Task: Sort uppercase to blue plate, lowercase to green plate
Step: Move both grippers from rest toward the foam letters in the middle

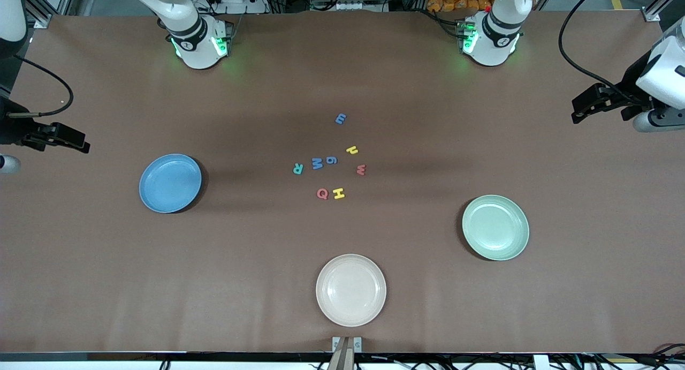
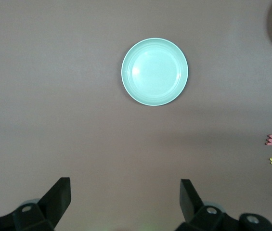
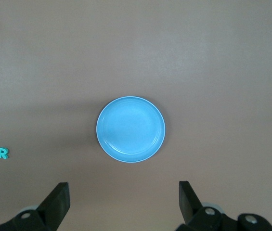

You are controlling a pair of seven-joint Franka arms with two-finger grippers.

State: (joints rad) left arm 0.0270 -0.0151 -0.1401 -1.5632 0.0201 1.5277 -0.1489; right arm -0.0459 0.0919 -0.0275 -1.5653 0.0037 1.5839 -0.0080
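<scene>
All eight foam letters lie mid-worktop, between the blue plate and green plate. Both end effectors hang released and empty: the left end effector at its worktop end, the right end effector at the other, neither arm clearly nearer the letters.

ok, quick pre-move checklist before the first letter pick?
1. Left gripper open and holding nothing, at its end of the table: ok.
2. Right gripper open and holding nothing, at its end: ok.
3. Blue plate has no letters on it: ok.
4. Green plate has no letters on it: ok.
5. All eight letters lie on the table mid-way between the plates, none sorted yet: ok.
6. M and g crowded, finger room: cannot tell.
</scene>
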